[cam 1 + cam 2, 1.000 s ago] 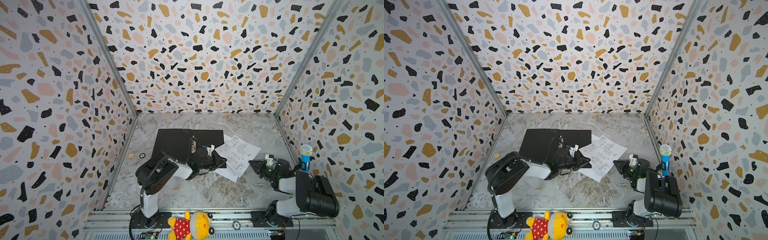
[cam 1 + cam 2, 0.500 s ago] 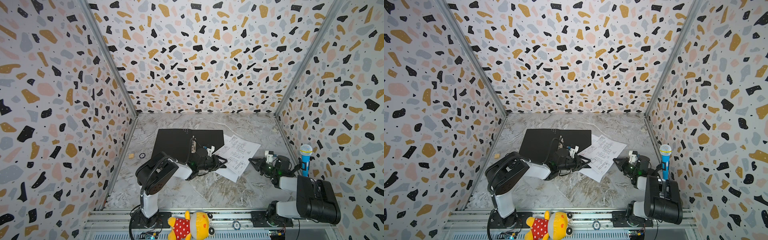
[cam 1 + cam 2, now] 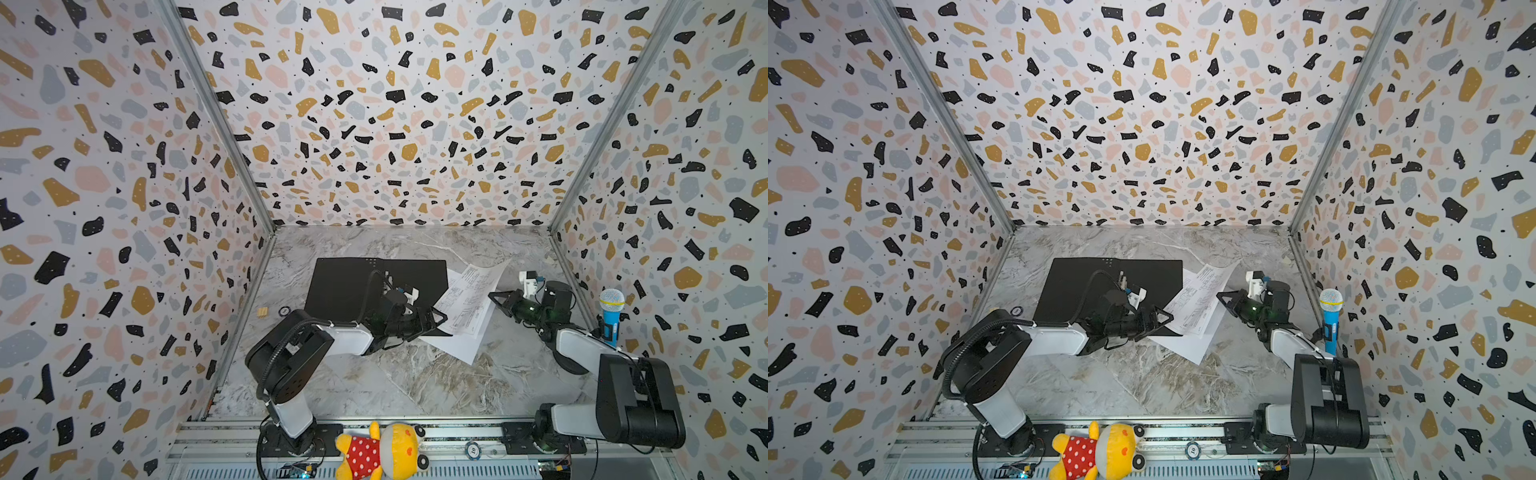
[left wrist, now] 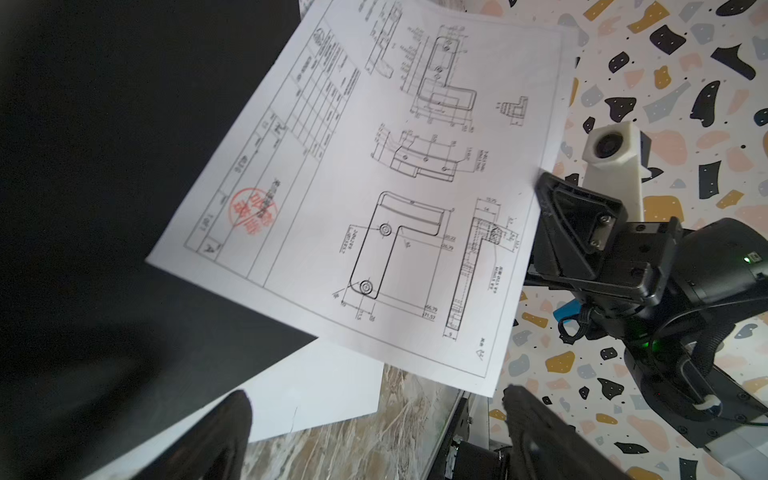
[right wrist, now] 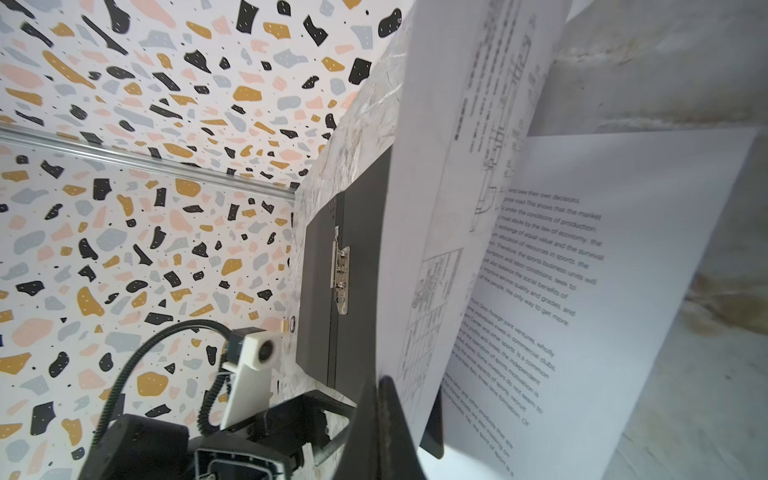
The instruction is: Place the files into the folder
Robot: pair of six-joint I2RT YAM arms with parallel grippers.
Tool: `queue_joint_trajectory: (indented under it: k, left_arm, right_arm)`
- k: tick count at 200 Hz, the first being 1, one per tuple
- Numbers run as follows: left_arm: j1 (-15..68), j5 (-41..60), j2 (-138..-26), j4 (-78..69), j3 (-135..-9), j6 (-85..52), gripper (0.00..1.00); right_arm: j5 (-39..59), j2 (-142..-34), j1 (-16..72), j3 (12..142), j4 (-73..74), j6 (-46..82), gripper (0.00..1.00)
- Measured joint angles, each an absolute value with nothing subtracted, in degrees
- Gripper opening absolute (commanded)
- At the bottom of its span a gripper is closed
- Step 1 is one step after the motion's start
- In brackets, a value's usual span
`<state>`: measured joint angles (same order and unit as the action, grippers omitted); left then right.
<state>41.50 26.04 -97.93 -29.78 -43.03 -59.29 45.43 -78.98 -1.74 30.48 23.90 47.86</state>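
The folder [image 3: 345,286] [image 3: 1084,286] lies open on the marble table, black inside up, with a metal clip [image 5: 340,274] at its spine. One of the files, the drawing sheet [image 3: 469,299] [image 4: 374,187], overlaps the folder's right side, and its right edge is lifted. My right gripper [image 3: 494,297] [image 5: 409,415] is shut on that edge. The text sheet [image 3: 457,349] [image 5: 623,291] lies flat under it, partly under the folder's near right corner. My left gripper [image 3: 436,322] [image 4: 374,436] hovers open over that corner, holding nothing.
A blue toy microphone [image 3: 611,316] stands against the right wall behind my right arm. A plush toy [image 3: 382,453] lies on the front rail. A small ring [image 3: 284,311] and a tan block [image 3: 262,311] sit left of the folder.
My left gripper has gone from shut to wide open at the folder's corner. My right gripper has moved back and up a little, raising the drawing sheet's edge.
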Motion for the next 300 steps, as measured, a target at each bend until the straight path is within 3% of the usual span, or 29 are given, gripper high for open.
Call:
queue_joint_trajectory:
  k: [57, 178, 283, 300]
  left_arm:
    - [37.26, 23.20, -92.51, -18.31, -43.20, -50.81, 0.95]
    - [19.92, 20.23, -81.34, -5.69, -40.93, -38.83, 0.94]
    - [17.34, 20.23, -83.05, -3.73, -39.38, -34.89, 0.92]
    - [17.34, 20.40, -83.26, -3.79, -39.00, -34.39, 0.92]
  right_arm:
    - [41.52, -84.40, 4.23, 34.65, 19.16, 45.45, 0.00]
    - [39.79, -100.40, 10.55, 48.99, 15.53, 38.61, 0.00]
    - [42.50, -108.49, 11.64, 54.35, 15.07, 37.21, 0.00]
    - [42.83, -109.21, 11.75, 55.18, 15.05, 37.15, 0.10]
